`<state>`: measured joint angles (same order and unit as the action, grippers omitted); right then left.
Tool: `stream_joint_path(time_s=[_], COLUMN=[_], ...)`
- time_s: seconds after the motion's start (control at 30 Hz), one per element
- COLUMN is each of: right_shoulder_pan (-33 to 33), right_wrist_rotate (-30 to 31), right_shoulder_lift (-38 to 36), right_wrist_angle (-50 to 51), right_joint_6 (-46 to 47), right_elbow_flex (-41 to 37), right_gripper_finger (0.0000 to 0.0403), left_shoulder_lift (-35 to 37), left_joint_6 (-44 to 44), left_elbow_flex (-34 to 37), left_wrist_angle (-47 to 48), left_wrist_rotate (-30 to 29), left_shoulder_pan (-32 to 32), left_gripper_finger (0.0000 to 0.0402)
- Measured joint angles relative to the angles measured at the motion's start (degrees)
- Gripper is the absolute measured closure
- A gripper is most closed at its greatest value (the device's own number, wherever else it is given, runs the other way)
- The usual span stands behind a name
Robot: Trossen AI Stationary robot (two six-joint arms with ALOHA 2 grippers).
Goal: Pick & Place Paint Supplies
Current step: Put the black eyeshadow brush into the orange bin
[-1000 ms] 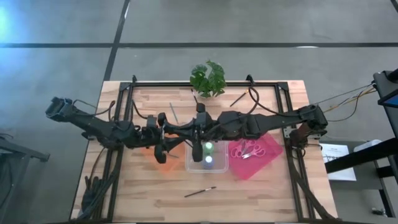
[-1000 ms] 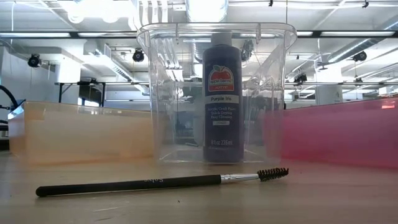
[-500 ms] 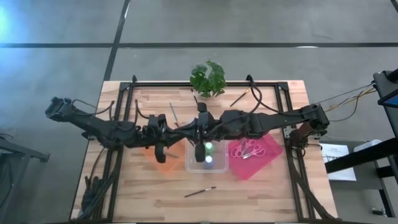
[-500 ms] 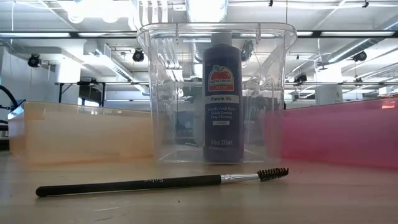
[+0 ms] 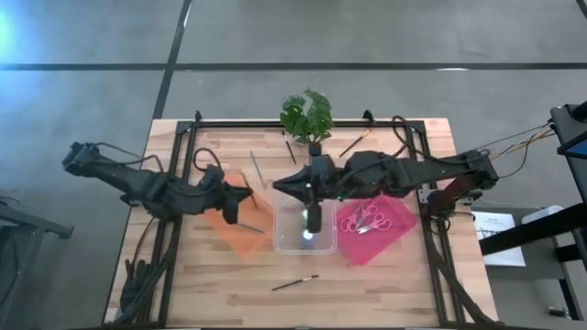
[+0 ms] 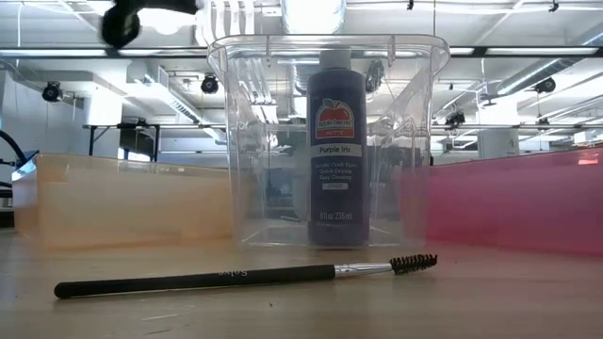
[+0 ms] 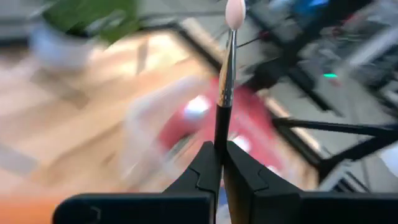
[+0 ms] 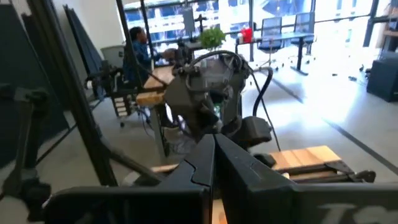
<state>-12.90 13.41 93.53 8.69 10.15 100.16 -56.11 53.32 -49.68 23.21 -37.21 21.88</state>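
Low view: purple paint bottle (image 6: pixel 336 151) inside clear bin (image 6: pixel 247 141), label reads "Purple Iris". Black brush (image 6: pixel 236 276) lies at its 6 o'clock. Left gripper (image 7: pixel 219 163) pinches a pink-tipped paintbrush (image 7: pixel 226 81). Right gripper (image 8: pixel 214 149) pressed together, nothing held, over the bin.

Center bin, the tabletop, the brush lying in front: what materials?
Center bin: clear glossy plastic, likely; the paint bottle shows through its walls. Tabletop: wood, matte, with visible plank seams and grain. Brush: dark handle, material unclear; shiny metal-looking ferrule; dark bristles.
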Motion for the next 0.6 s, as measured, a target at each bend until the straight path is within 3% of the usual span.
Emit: stream_joint_path(time_s=[0.1,0.17,0.3,0.5,0.6], right_shoulder_pan=[-0.7,-1.4,-2.9,-4.5,-5.4], right_wrist_rotate=[0.0,0.1,0.2,0.2,0.9], right_shoulder_lift=[-2.0,-2.8,-4.1,-6.1,-6.5], right_wrist_angle=[4.3,6.3,9.9,13.5,13.5], right_joint_6=[0.1,0.0,0.0,2.5,2.8], right_elbow_flex=[0.0,0.0,0.0,0.0,0.0], right_gripper_finger=[0.0392,0.0392,0.0392,0.0392,0.0392], left_shoulder_lift=[0.9,0.5,-2.8,-7.6,-8.0], left_joint_6=[8.6,3.3,-16.6,-22.2,-21.1], left_elbow_flex=[0.1,0.1,-0.6,-4.3,-4.2], left_wrist_angle=[11.6,14.6,16.1,32.4,33.6], left_wrist_rotate=[1.1,3.4,9.9,19.5,23.8], left_shoulder_pan=[0.7,0.9,1.7,-2.0,-4.5], left_gripper_finger=[0.0389,0.0389,0.0389,0.0389,0.0389])
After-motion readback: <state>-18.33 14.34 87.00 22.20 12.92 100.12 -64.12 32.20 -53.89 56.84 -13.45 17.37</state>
